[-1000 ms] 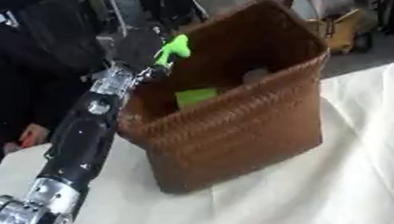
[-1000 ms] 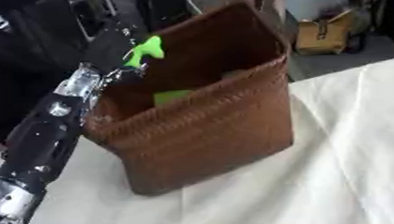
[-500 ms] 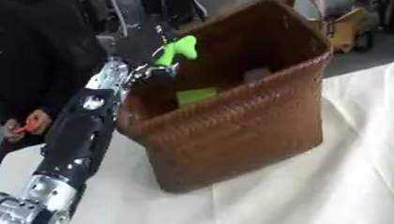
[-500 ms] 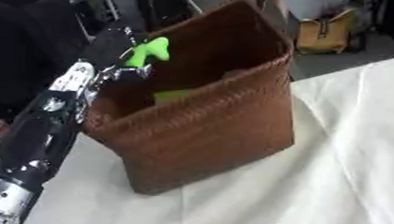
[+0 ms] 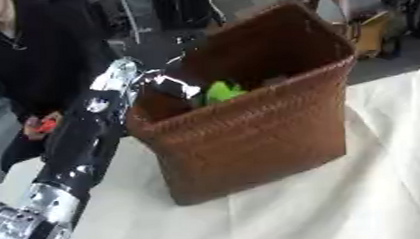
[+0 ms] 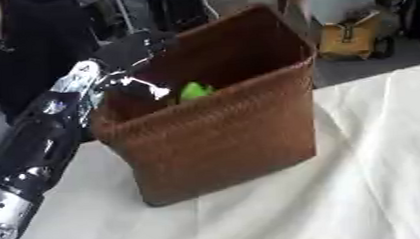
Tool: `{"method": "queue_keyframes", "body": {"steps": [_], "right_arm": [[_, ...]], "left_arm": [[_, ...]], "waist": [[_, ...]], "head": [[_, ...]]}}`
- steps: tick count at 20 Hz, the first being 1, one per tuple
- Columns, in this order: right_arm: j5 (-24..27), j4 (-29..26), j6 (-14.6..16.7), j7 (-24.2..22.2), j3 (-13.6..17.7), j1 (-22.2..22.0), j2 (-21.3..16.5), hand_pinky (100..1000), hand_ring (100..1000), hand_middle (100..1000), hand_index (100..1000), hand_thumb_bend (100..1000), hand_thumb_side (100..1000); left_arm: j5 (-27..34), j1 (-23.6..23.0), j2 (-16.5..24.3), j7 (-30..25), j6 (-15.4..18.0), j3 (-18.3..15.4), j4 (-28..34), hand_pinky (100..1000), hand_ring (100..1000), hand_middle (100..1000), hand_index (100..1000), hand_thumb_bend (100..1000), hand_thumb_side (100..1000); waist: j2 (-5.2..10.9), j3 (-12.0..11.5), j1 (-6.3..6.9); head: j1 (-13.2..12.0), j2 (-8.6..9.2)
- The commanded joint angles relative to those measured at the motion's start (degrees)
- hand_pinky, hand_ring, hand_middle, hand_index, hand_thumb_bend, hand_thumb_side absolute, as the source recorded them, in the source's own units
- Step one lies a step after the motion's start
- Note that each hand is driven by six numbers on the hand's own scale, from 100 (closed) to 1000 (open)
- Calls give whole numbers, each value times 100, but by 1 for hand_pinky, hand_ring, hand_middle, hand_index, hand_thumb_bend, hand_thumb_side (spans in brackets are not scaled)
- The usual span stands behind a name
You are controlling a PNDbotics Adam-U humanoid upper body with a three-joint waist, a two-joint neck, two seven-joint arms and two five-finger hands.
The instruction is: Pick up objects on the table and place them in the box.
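Observation:
A brown wicker box stands on the white-covered table. My left arm comes in from the lower left and crosses the box's left rim. My left hand is above the box, near its left rim. A bright green object shows inside, below the open hand. The lower part of the box's inside is hidden by its front wall. My right hand is in no view.
A person in black stands at the far left edge, with something small and red in one hand. A yellow bag sits on the floor behind the box. White cloth stretches to the right and in front.
My left hand has moved only a little above the box's left rim, and the green object that was up high by it now shows low inside.

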State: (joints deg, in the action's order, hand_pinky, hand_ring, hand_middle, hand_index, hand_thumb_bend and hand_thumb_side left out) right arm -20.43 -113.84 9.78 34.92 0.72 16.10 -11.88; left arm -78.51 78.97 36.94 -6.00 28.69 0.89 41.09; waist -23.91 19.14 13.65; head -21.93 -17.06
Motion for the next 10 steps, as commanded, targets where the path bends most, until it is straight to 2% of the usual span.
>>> {"method": "queue_keyframes", "body": {"steps": [1,10], "right_arm": [[86,-75,-21,-8,46,21,-106,673,622,687,591,100,1000],[176,-75,-56,-29,74,27,-146,673,623,687,591,100,1000]], "left_arm": [[64,170,116,-303,56,4,123,1000,1000,1000,1000,475,689],[166,177,126,-553,0,-4,207,1000,1000,1000,1000,401,667]], "waist": [[200,-14,-70],[246,-74,-70]], "head": [[-1,-5],[-18,7]]}}
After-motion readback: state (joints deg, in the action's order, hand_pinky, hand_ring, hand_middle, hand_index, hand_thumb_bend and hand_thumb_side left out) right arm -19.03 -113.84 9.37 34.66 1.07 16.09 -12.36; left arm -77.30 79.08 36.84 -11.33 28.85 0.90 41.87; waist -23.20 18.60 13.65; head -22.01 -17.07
